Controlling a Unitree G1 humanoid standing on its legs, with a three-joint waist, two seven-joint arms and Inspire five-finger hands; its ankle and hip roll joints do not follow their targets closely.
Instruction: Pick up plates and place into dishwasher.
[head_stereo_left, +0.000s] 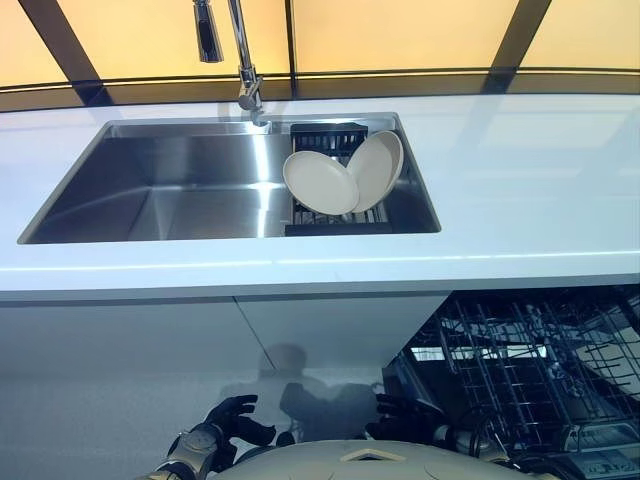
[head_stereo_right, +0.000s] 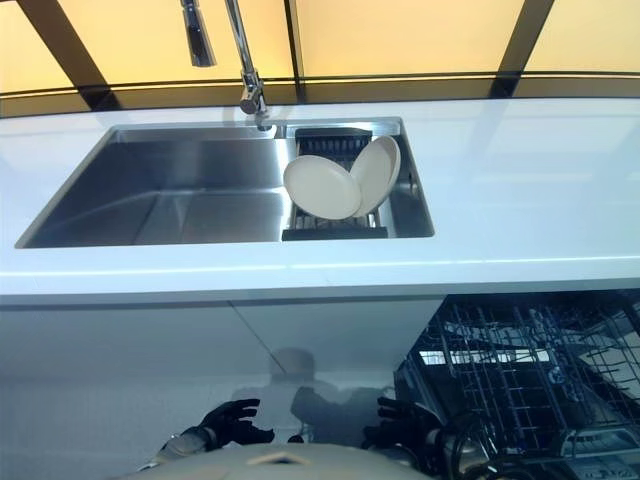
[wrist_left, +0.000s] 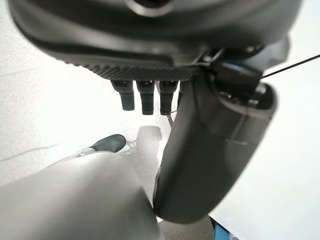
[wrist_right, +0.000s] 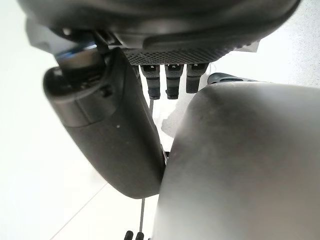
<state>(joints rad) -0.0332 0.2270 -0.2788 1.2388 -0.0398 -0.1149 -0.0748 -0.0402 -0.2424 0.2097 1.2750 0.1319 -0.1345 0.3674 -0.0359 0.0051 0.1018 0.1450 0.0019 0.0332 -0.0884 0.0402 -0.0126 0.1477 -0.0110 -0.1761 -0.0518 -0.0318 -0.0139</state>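
Two plates (head_stereo_left: 343, 178) are leaning upright in the dark rack (head_stereo_left: 330, 215) inside the sink (head_stereo_left: 160, 190). Dishwasher rack (head_stereo_left: 540, 370) is sitting open below the worktop (head_stereo_left: 520, 190). Left hand (head_stereo_left: 232, 420) and right hand (head_stereo_right: 400, 422) are hanging low, fingers relaxed, holding nothing.

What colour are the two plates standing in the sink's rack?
Both plates are plain cream, no pattern; the left eye view shows them best.

White countertop (head_stereo_left: 520, 190) with steel sink (head_stereo_left: 160, 190), amber windows (head_stereo_left: 400, 30) behind.
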